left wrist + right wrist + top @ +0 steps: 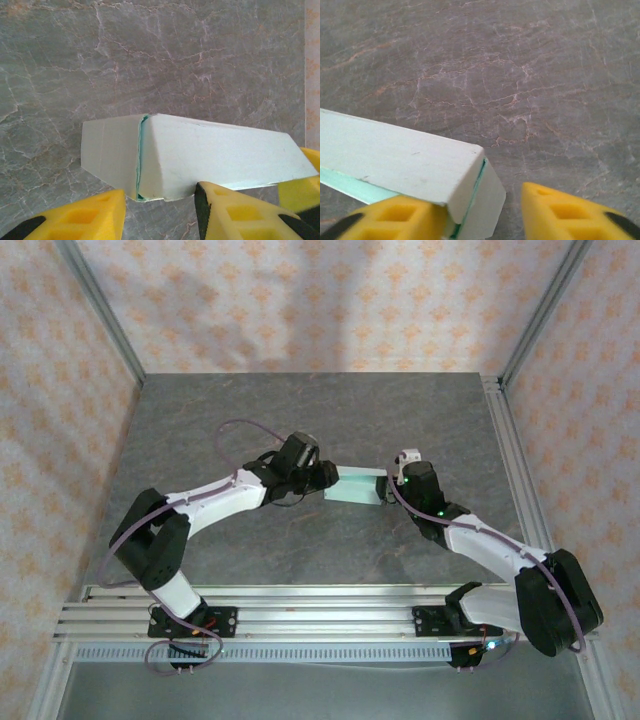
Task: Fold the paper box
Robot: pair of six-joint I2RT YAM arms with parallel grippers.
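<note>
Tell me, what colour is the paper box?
Pale mint green; the paper box shows best in the left wrist view.

White shells and black joints make up the left arm and right arm, each trailing a lilac cable. The left pincer and right pincer have yellow fingers with recessed pockets.

My white-and-black left arm and right arm reach inward, tips facing; my yellow-fingered left gripper stands half-parted, my yellow-fingered right gripper half-parted too.
</note>
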